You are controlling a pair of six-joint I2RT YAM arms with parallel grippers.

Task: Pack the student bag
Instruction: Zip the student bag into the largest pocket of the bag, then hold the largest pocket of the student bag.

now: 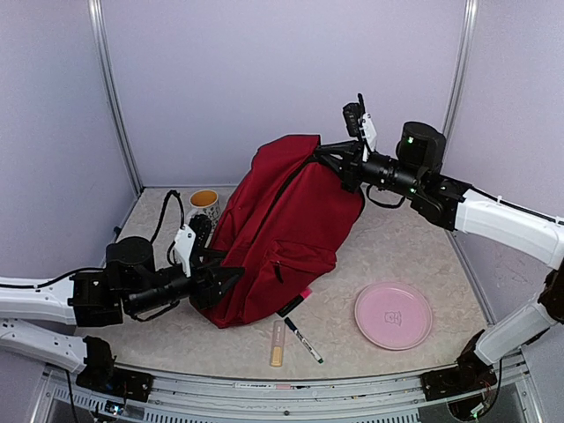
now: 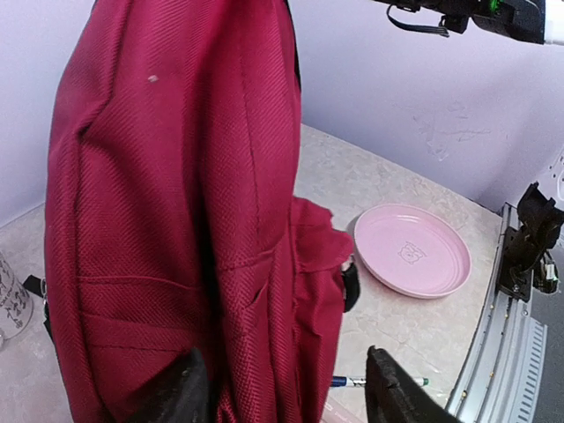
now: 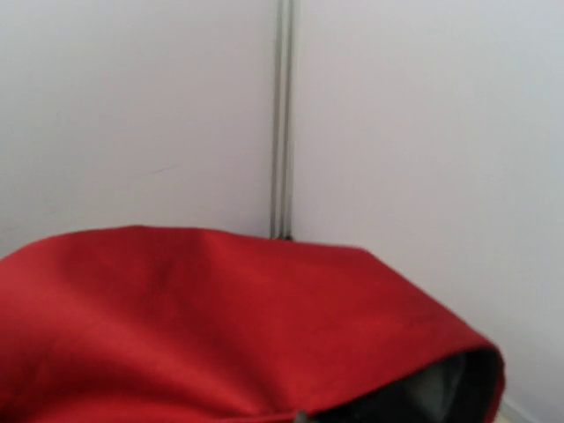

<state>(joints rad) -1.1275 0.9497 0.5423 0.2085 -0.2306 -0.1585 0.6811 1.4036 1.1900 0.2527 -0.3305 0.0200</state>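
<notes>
The student bag [image 1: 282,229] is dark red and stands upright on the table, leaning right. My right gripper [image 1: 324,156] is at the bag's top edge and looks shut on the fabric, holding it up. In the right wrist view the red fabric [image 3: 220,326] fills the lower frame and hides the fingers. My left gripper [image 1: 231,280] is at the bag's lower left corner. In the left wrist view the left gripper [image 2: 286,381] is open, with the bag's [image 2: 176,220] lower edge between its spread fingers [image 2: 397,392].
A pink plate [image 1: 393,315] lies at the right front and also shows in the left wrist view [image 2: 411,249]. A marker pen [image 1: 303,340] and a yellow tube [image 1: 278,344] lie in front of the bag. A mug [image 1: 204,204] stands behind the bag at the left.
</notes>
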